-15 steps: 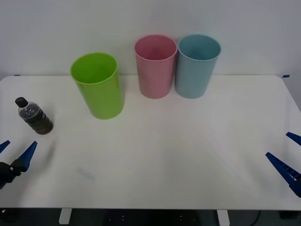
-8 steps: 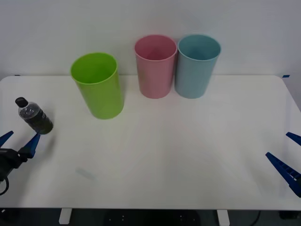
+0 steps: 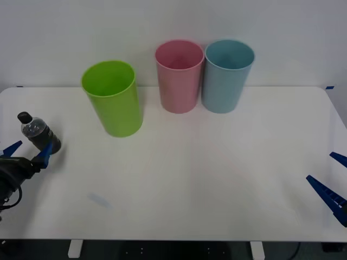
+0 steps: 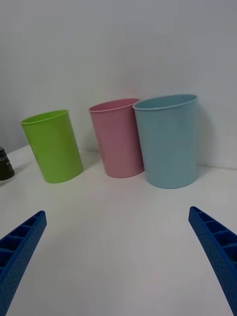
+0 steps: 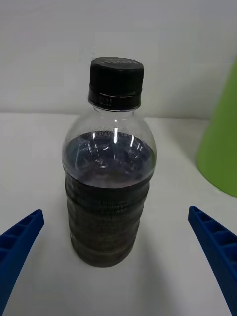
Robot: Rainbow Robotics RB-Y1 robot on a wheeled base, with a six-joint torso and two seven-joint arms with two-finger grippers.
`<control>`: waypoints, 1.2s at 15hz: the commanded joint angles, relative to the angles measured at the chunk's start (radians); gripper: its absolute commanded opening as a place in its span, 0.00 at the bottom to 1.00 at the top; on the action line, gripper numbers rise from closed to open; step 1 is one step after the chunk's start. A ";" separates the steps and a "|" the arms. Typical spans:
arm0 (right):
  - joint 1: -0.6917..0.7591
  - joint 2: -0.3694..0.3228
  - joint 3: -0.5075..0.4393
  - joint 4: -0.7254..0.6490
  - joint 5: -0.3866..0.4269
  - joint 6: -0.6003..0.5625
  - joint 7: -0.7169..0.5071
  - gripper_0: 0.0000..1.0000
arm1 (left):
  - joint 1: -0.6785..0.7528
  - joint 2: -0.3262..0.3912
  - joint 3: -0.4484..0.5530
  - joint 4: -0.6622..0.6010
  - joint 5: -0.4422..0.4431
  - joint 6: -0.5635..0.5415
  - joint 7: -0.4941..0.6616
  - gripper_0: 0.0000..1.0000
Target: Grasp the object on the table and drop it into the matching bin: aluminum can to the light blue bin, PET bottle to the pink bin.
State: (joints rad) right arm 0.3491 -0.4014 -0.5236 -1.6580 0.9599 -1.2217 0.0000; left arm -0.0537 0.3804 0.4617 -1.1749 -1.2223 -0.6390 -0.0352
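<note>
My left jaws (image 3: 27,153) stand wide open at the far left of the white bench (image 3: 217,179), holding nothing, one blue finger (image 3: 45,153) just in front of the bottle's base and the other out past its left side. The bottle (image 3: 39,133) stands upright on the bench near the left edge, a small clear plastic one with a black cap (image 5: 116,75) and dark olive-brown liquid filling it up to the shoulder. From my left wrist, the bottle (image 5: 109,185) stands centred between my two spread fingers, apart from both, with the curved side of the green bin (image 5: 220,148) just beyond it on the right.

My right jaws (image 3: 332,181) hang at the near right edge of the bench, also wide open and empty, well apart from everything on it. From my right wrist the two blue fingers (image 4: 217,247) frame the row of bins across a bare stretch of bench.

Three tall tapered bins stand upright toward the far side of the bench. The green bin (image 3: 112,98) is the leftmost and a little nearer than the others. The pink bin (image 3: 179,76) and the light blue bin (image 3: 226,75) stand side by side at the far middle, touching or very nearly so, with the pink one on the left.
</note>
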 commanded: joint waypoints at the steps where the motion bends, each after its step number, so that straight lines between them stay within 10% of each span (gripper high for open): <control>1: 0.000 0.000 0.000 0.000 0.000 0.000 0.000 1.00 | -0.043 0.000 0.003 0.038 -0.020 0.021 -0.006 1.00; 18: 0.000 0.000 0.000 0.000 0.000 0.000 0.000 1.00 | -0.206 0.000 0.002 0.181 -0.132 0.084 -0.011 1.00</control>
State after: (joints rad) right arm 0.3491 -0.4014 -0.5236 -1.6580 0.9599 -1.2217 0.0000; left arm -0.2590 0.3804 0.4643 -0.9938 -1.3540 -0.5552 -0.0460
